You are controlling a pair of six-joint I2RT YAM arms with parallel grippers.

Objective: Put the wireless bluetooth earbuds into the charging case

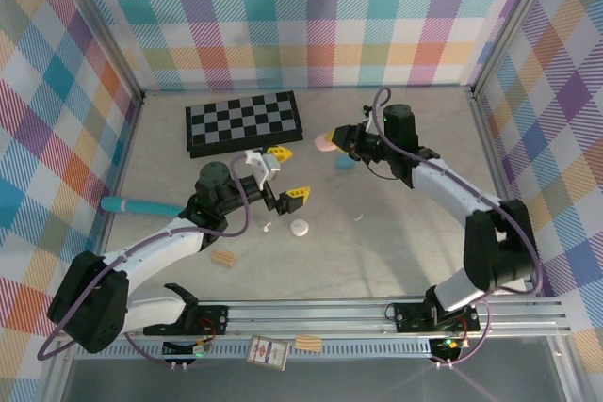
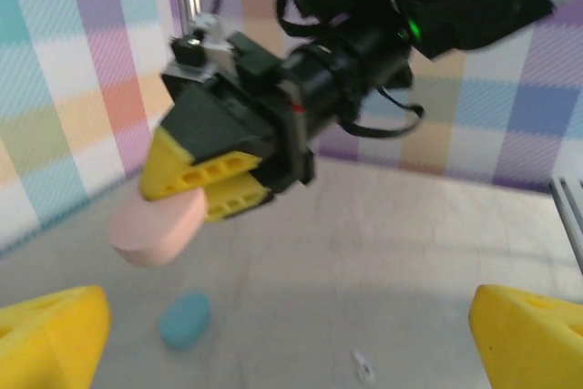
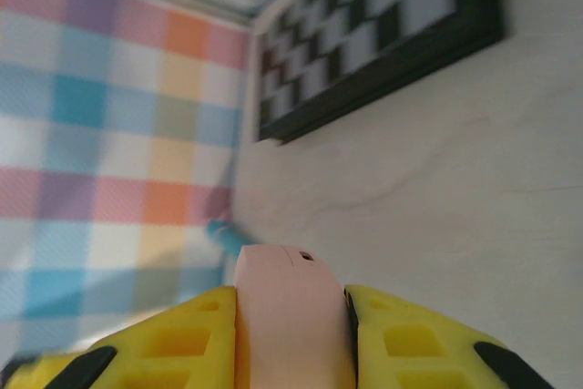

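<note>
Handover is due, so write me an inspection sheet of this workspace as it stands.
Surface: pale table, no spill seen.
Job's things: pink case lifted off the table; blue case, white case and two loose earbuds on the table.
Clutter: chessboard, teal tube, wooden block.
Claws: left claw open, empty; right claw shut on the pink case.
Cables: purple cables along both arms, no snag seen.
Surroundings: checked fabric walls.

Right gripper (image 1: 335,139) grips a pink case (image 1: 324,144); left gripper (image 1: 289,173) gapes wide.
</note>
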